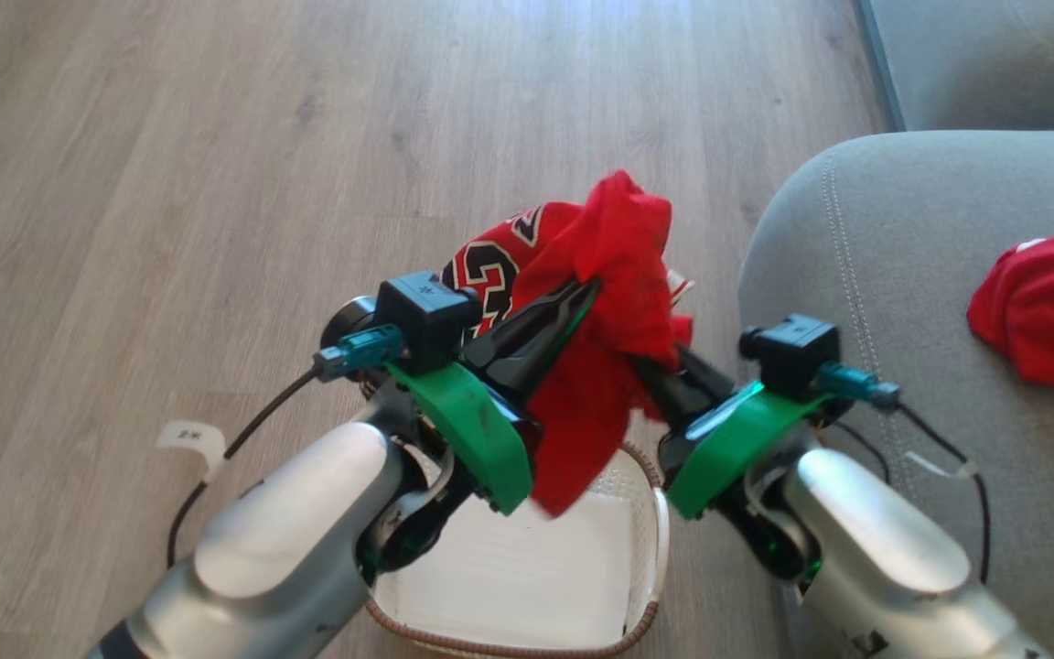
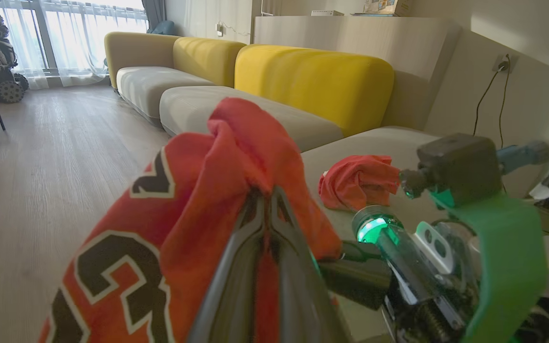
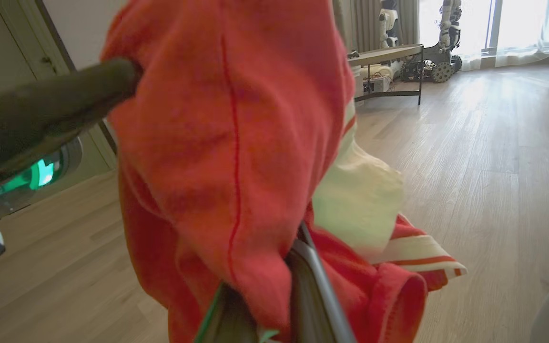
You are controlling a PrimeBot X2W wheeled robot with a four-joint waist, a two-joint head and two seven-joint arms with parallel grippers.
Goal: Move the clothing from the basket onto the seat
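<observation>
Currently mid-lift: my left pincer (image 1: 582,295) and right pincer (image 1: 661,368) both clamp the jersey (image 1: 620,236), which hangs above the basket (image 1: 648,478). On the seat (image 1: 893,238) lies the plain red garment (image 1: 1048,304). Next: swing right, release over it.

Black-and-white numbers on red soft jersey (image 1: 614,265). Brown rim on white plastic basket (image 1: 509,577). Pale stitches on grey cloth seat (image 1: 902,275).

Above the basket (image 1: 527,577) hangs the jersey (image 1: 618,265), seat (image 1: 902,229) rightward.
</observation>
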